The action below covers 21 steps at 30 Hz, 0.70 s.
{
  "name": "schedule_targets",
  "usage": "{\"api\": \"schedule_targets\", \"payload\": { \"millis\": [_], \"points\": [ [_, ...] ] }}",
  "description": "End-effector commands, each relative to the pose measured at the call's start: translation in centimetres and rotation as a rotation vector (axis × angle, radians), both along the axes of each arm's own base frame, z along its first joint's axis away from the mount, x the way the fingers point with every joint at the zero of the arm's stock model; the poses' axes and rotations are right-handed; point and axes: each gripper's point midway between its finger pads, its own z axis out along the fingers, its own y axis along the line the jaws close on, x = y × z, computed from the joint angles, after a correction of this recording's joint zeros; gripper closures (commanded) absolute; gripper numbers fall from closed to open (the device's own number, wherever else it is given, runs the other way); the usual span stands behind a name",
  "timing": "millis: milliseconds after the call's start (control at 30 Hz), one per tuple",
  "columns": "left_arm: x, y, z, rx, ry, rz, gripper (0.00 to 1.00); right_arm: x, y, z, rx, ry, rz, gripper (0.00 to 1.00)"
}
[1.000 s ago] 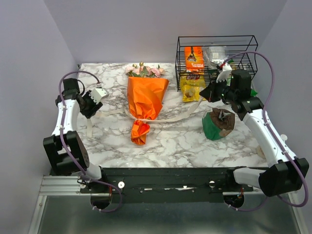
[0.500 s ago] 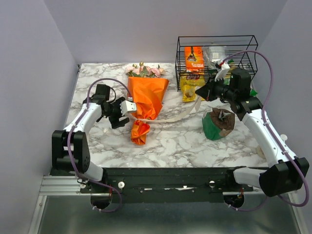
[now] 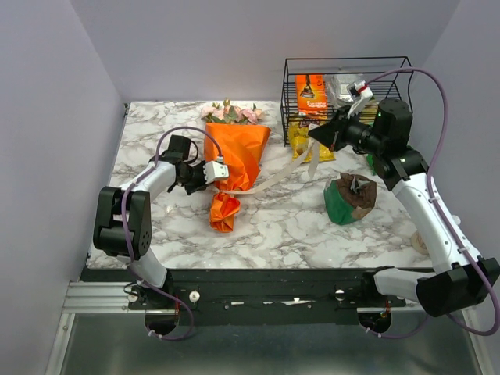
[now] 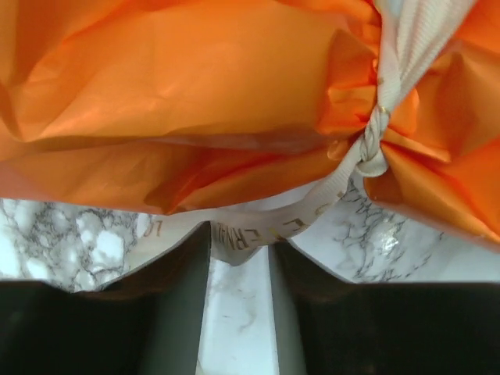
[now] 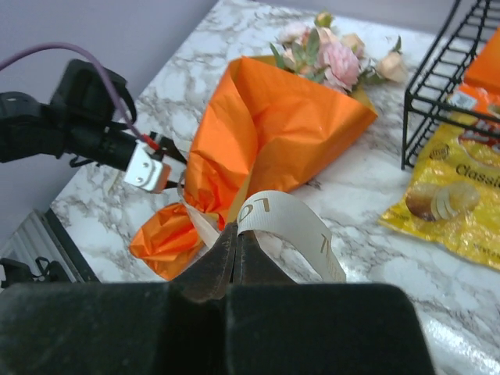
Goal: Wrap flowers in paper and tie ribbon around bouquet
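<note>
The bouquet lies on the marble: flowers (image 3: 230, 113) at the far end, orange paper (image 3: 236, 152) as a cone, and a flared tail (image 3: 224, 212) toward me. The ribbon (image 3: 273, 176) is knotted at the waist (image 4: 373, 148). From there one cream strand rises to my right gripper (image 3: 314, 134), which is shut on it above the table, with a loop (image 5: 293, 226) arching past its tips (image 5: 238, 234). My left gripper (image 3: 217, 170) sits low at the waist's left side. Its jaws stand apart, and the other strand (image 4: 258, 228) crosses just at its tips (image 4: 240, 234).
A black wire basket (image 3: 348, 86) with snack packets stands at the back right. A yellow chip bag (image 3: 301, 139) lies in front of it. A green and brown packet (image 3: 351, 199) sits right of centre, under the right arm.
The left arm swung from the table's left side over to the bouquet's waist. The right gripper rose and shifted left, lifting its ribbon strand off the table.
</note>
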Motion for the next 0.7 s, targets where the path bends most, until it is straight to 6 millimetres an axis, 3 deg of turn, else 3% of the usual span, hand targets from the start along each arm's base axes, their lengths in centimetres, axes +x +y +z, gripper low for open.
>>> {"api": "schedule_targets", "payload": {
  "millis": [0, 33, 167, 367, 500, 667],
  "points": [
    [-0.4, -1.4, 0.6, -0.081, 0.059, 0.04, 0.92, -0.8, 1.2, 3.8, 0.064, -0.074, 0.059, 0.99],
    [-0.5, -1.5, 0.7, -0.091, 0.069, 0.055, 1.0, -0.7, 1.1, 4.2, 0.065, -0.084, 0.052, 0.99],
    [-0.3, -0.6, 0.6, -0.095, 0.09, 0.156, 1.0, -0.5, 0.4, 4.7, 0.068, -0.083, -0.003, 1.0],
    [0.1, 3.2, -1.3, 0.017, 0.082, 0.277, 1.0, 0.2, -2.9, 3.9, 0.064, -0.048, -0.129, 1.0],
    [-0.9, 5.0, -2.7, 0.073, 0.146, 0.299, 1.0, -0.9, -5.3, 4.8, 0.064, -0.073, -0.175, 1.0],
    [-1.7, 5.8, -3.3, 0.109, 0.136, 0.287, 1.0, -2.0, -6.5, 5.4, 0.012, -0.107, -0.204, 1.0]
  ]
}}
